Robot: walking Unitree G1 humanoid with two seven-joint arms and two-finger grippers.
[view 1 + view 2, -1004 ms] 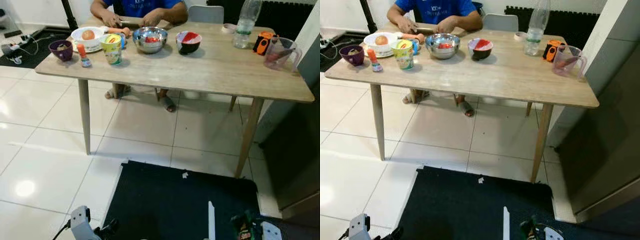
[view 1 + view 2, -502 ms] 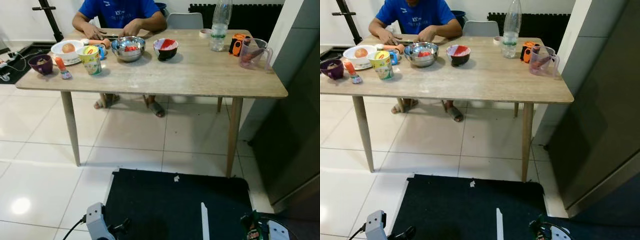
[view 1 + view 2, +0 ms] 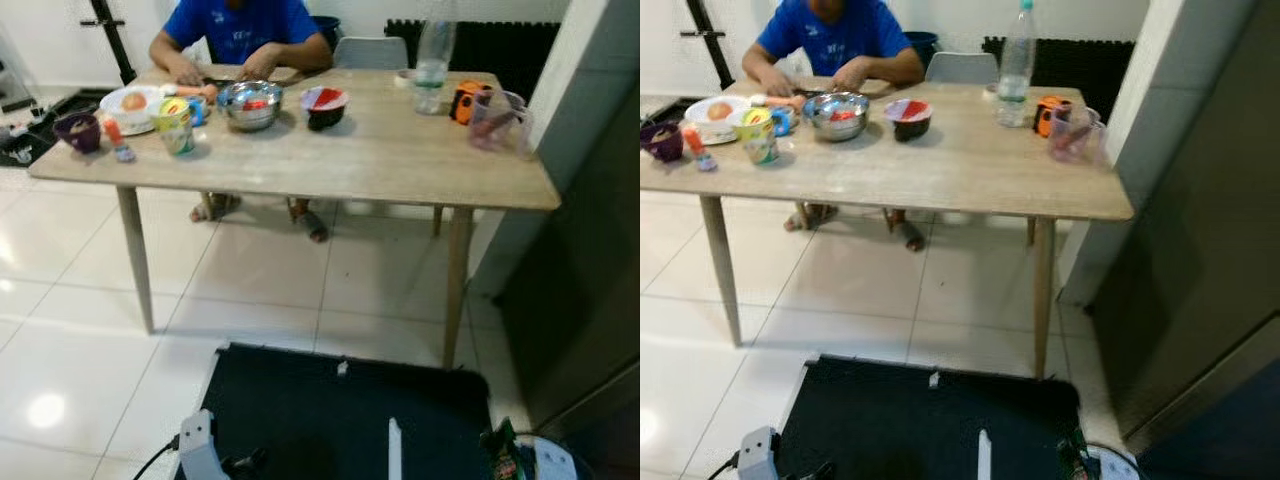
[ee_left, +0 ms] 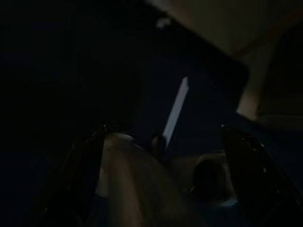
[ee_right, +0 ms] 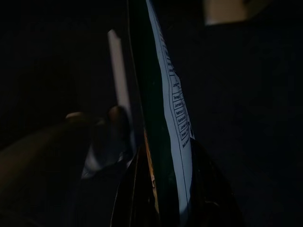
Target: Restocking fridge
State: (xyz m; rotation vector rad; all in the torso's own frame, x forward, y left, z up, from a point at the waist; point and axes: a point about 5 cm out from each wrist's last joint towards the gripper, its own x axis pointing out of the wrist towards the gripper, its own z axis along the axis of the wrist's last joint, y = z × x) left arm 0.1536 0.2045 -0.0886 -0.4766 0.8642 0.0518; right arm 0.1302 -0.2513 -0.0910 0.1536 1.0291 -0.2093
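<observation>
While carried low at the robot's right side, the green packet (image 5: 163, 123) stands on its long axis, gripped at its lower end between the right gripper (image 5: 165, 189) fingers, which are closed on it; the head views place it near the bottom right, over the black mat (image 3: 330, 400). A dark fridge front (image 3: 1200, 250) rises on that same right side, nearer the laden arm. Idle and low, the left gripper (image 4: 161, 151) has its fingers spread apart. Beyond the mat stands a wooden table (image 3: 380, 165), where a person (image 3: 240, 30) sits.
</observation>
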